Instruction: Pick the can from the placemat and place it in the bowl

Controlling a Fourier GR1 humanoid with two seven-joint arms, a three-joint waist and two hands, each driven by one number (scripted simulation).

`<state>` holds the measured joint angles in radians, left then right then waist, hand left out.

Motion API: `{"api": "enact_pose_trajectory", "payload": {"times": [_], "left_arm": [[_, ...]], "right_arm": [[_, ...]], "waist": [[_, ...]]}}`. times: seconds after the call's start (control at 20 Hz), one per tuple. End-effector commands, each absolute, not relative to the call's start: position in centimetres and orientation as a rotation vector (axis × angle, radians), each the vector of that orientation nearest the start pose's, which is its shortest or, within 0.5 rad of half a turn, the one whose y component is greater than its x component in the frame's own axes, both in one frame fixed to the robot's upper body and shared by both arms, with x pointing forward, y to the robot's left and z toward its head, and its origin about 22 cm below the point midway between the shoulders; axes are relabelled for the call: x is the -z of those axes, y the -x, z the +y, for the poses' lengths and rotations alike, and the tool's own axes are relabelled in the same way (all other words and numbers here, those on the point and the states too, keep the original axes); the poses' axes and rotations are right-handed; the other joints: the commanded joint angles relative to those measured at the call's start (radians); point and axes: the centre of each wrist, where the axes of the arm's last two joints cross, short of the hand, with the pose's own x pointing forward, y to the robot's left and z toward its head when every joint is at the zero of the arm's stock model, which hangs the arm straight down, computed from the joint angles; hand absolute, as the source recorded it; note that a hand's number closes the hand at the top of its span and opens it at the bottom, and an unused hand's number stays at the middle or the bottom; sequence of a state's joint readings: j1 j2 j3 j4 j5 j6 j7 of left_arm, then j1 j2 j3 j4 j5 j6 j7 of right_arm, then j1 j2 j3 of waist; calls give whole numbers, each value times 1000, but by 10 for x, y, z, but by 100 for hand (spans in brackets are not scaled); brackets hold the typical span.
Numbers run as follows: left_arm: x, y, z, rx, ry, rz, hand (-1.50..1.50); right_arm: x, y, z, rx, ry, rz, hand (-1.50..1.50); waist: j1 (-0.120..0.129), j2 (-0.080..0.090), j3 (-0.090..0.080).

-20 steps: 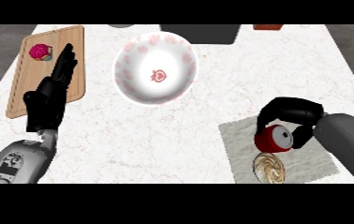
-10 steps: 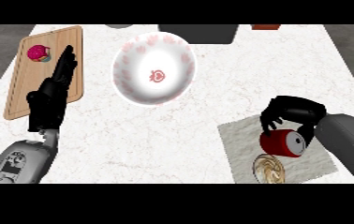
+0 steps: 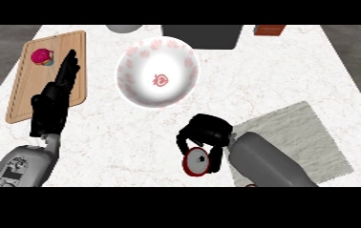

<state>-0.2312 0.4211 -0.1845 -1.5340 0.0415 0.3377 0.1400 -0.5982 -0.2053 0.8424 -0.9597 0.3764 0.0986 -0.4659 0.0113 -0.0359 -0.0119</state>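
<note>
Kitchen counter, seen from above

A white marbled countertop (image 3: pixel 296 69) carries a wooden cutting board (image 3: pixel 42 86), a white bowl with red markings (image 3: pixel 156 72) and a grey cloth placemat (image 3: pixel 300 136): household tableware and food-preparation gear.

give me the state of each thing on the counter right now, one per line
can: held in the right robot hand, off the placemat, not in the bowl
bowl: upright, nothing in it
placemat: flat, nothing on the visible part
left robot hand: open, resting by the cutting board
</note>
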Motion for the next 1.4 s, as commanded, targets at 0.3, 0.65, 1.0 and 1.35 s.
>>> {"api": "enact_pose_trajectory", "payload": {"times": [0.3, 0.65, 1.0, 1.35], "left_arm": [[-66, -292, 255, 188, -375, -1613, 0], [-65, -292, 256, 192, -378, -1608, 0], [-77, -300, 250, 219, -351, -1641, 0], [-87, -304, 251, 201, -346, -1645, 0]], "right_arm": [[-15, -249, -6, -1137, -57, -1776, 150], [-62, -237, 18, -906, 237, -1794, 150], [-124, -246, 46, -690, 417, -1771, 150], [-140, -272, 63, -523, 581, -1784, 150]], "waist": [[4, -4, 11], [6, -8, 7], [46, 21, 8], [39, 33, 10]]}}
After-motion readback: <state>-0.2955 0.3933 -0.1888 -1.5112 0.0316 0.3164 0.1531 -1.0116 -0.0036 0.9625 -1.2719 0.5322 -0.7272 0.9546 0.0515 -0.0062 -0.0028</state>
